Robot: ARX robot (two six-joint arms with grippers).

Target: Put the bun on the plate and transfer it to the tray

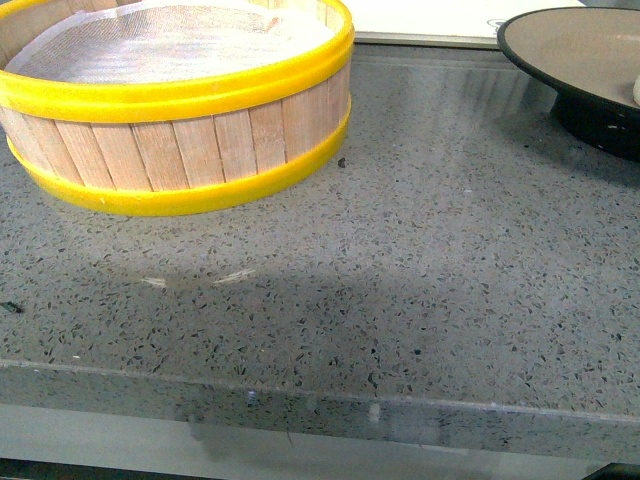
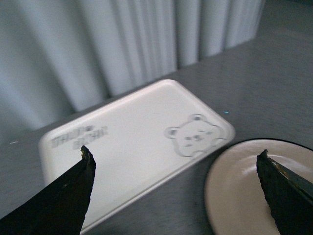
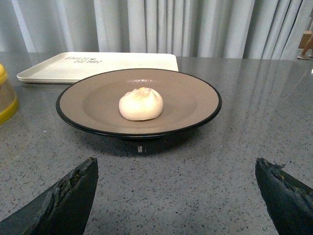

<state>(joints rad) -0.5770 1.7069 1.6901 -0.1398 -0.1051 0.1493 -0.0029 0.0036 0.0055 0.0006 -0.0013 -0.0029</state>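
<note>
The cream-white bun (image 3: 141,104) sits in the middle of the beige plate (image 3: 186,98) with a black rim, on the grey counter. The white tray (image 3: 98,66) lies just behind the plate. My right gripper (image 3: 176,164) is open and empty, low over the counter in front of the plate. My left gripper (image 2: 176,159) is open and empty, above the gap between the tray (image 2: 132,147) and the plate (image 2: 239,191). In the front view the plate (image 1: 580,50) is at the far right, with a sliver of the bun (image 1: 636,92) at the frame edge. Neither arm shows there.
A wooden steamer basket (image 1: 180,110) with yellow rims and a white liner stands at the back left of the speckled counter (image 1: 400,280). Its edge shows in the right wrist view (image 3: 6,98). Grey curtains (image 3: 195,24) hang behind the counter.
</note>
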